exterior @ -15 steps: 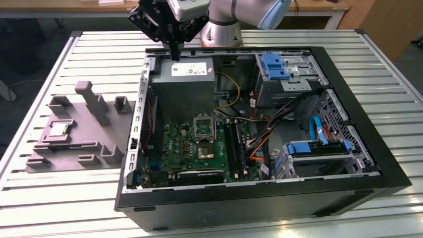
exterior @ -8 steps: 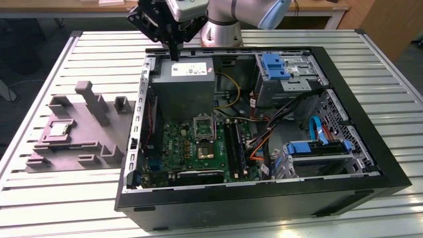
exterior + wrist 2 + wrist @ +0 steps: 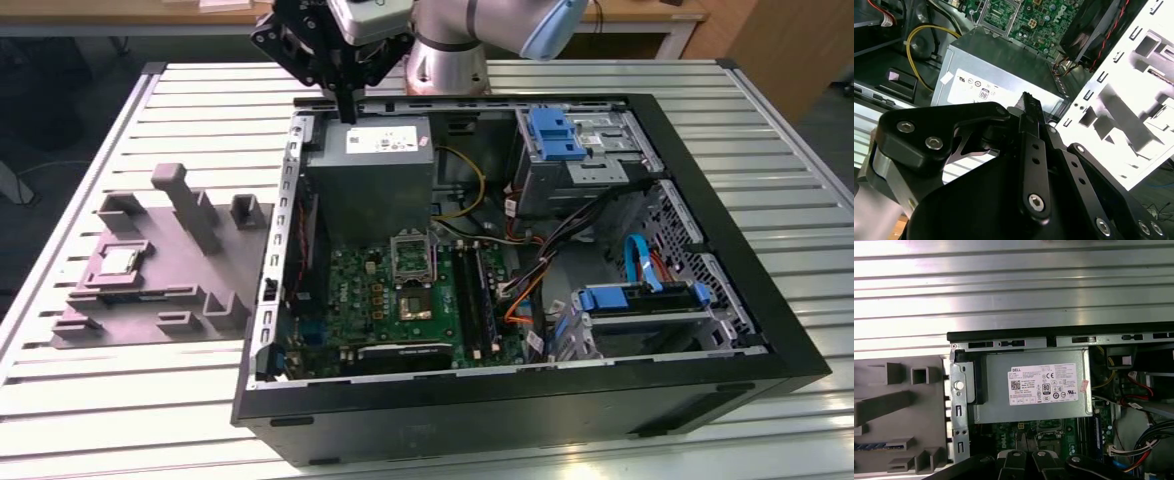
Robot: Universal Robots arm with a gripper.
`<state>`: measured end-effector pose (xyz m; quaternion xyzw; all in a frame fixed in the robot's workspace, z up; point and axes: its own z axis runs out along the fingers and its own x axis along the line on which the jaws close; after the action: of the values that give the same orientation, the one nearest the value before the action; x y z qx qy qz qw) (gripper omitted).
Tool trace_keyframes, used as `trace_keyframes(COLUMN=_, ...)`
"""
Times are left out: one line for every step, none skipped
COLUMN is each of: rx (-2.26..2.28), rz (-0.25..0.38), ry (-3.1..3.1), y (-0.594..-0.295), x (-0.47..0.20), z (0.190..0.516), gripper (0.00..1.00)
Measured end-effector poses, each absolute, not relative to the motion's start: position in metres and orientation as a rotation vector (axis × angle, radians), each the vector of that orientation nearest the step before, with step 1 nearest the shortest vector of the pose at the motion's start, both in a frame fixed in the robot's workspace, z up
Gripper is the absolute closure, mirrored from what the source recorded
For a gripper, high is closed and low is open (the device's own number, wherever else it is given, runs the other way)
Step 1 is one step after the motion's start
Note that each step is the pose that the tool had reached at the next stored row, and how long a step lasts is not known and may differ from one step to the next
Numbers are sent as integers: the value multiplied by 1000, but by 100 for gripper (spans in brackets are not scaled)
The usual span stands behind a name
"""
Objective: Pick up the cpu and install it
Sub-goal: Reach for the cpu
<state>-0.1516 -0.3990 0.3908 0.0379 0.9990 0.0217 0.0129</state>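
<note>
Gripper (image 3: 347,110), fingers closed together and holding nothing, hangs directly above the grey power supply (image 3: 374,170) inside the open computer case (image 3: 534,410). The cpu (image 3: 118,262) lies well apart from it, on the grey fixture (image 3: 134,312) outside the case.

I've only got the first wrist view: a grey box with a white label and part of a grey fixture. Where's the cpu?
Observer: The cpu lies flat in that grey fixture, outside the case, toward the exterior view's left.
Operator: And my gripper?
Observer: The gripper hangs over the grey box, holding nothing.
Operator: Socket free?
Observer: The socket shows a bare dark centre.
</note>
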Motion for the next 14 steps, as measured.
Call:
trace_keyframes(rx=118, rz=68, ry=3113, y=-399, x=-152, z=391, gripper=89)
trace_keyframes(rx=118, rz=68, ry=3113, y=-399, x=-152, z=391, gripper=89)
trace_keyframes(rx=118, rz=68, ry=3113, y=-399, x=-152, z=391, gripper=89)
trace_keyframes(rx=118, rz=68, ry=3113, y=-399, x=-152, z=391, gripper=89)
trace_keyframes(rx=118, rz=68, ry=3113, y=-399, x=-152, z=391, gripper=89)
trace_keyframes(rx=118, rz=68, ry=3113, y=-399, x=-152, z=391, gripper=89)
trace_keyframes(rx=118, rz=68, ry=3113, y=-399, x=-153, z=391, gripper=89)
trace_keyframes(rx=118, rz=68, ry=3113, y=-399, x=-153, z=391, gripper=89)
trace_keyframes(rx=118, rz=68, ry=3113, y=-399, x=-153, z=391, gripper=89)
trace_keyframes(rx=118, rz=68, ry=3113, y=-399, x=-153, z=391, gripper=89)
trace_keyframes(rx=118, rz=68, ry=3113, y=-399, x=-154, z=391, gripper=89)
trace_keyframes(rx=118, rz=68, ry=3113, y=-399, x=-154, z=391, gripper=89)
trace_keyframes(rx=118, rz=68, ry=3113, y=-399, x=-155, z=391, gripper=89)
trace_keyframes(rx=118, rz=68, ry=3113, y=-399, x=-155, z=391, gripper=89)
